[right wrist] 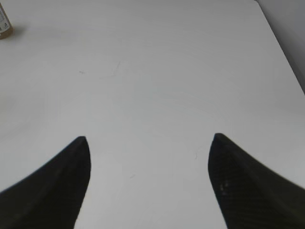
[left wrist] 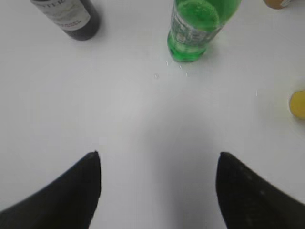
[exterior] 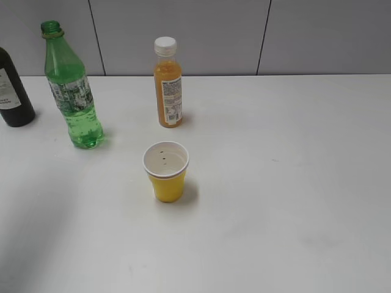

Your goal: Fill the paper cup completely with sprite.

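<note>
Yellow paper cup point(exterior: 166, 171) upright on the white desk point(exterior: 287, 183), near the middle, white inside flecked with a few dark specks. Not possible to tell from here whether any liquid sits inside.

Green sprite bottle point(exterior: 73, 90) upright to the far left of the cup, well apart from it, uncapped, clear liquid roughly up to the label. Orange juice bottle point(exterior: 167, 82) with white cap standing behind the cup, farther back. Dark bottle point(exterior: 13, 90) with white label at the far left edge, beside the sprite.

Left gripper point(left wrist: 158, 157) well above bare desk, fingers point(left wrist: 71, 191) spread wide, holding nothing; sprite bottle base point(left wrist: 193, 28) ahead and slightly right, a few small droplets point(left wrist: 156, 76) on the desk just in front of it, cup edge point(left wrist: 298, 104) at the right border.

Right gripper point(right wrist: 148, 140) likewise over empty desk surface, fingers point(right wrist: 248, 186) spread wide, nothing between them; a sliver of the juice bottle point(right wrist: 5, 28) at the far left corner.
</note>
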Controlling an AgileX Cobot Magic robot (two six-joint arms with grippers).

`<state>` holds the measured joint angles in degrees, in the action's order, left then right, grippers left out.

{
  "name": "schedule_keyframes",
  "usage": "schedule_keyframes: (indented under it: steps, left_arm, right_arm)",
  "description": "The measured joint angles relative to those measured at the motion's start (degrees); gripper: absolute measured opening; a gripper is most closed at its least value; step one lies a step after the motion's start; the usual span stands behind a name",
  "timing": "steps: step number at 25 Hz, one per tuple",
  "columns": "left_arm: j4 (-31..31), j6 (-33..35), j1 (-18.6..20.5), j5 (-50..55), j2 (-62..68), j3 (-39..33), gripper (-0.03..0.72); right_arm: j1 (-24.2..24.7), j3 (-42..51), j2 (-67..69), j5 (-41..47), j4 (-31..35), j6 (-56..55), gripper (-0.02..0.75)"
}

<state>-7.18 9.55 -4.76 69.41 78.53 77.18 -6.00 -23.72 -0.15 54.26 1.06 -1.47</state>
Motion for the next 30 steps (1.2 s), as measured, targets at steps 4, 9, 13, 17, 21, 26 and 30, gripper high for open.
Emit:
schedule_keyframes:
  steps: [4,9,13,17,21,26,30]
  left_arm:
    - [0.8,-0.1,0.0,0.2,-7.7,-5.8,0.568]
    - [5.3,-1.2,0.0,0.3,-16.7,-14.7,0.564]
    - [7.8,-3.1,0.0,0.4,-24.7,-21.6,0.558]
    - [8.0,-3.5,0.0,-1.0,-32.9,-27.6,0.555]
    - [7.7,-3.6,0.0,-3.8,-41.5,-33.3,0.554]
    - [6.7,-3.6,0.0,-7.0,-51.6,-39.9,0.552]
    - [5.5,-3.6,0.0,-8.2,-58.0,-44.3,0.552]
  right_arm:
    - [0.0,0.0,0.0,0.0,0.0,0.0,0.594]
    - [0.0,0.0,0.0,0.0,0.0,0.0,0.594]
    - [0.0,0.0,0.0,0.0,0.0,0.0,0.594]
    - [0.0,0.0,0.0,0.0,0.0,0.0,0.594]
    - [0.0,0.0,0.0,0.0,0.0,0.0,0.594]
    - [0.0,0.0,0.0,0.0,0.0,0.0,0.594]
    - [0.0,0.0,0.0,0.0,0.0,0.0,0.594]
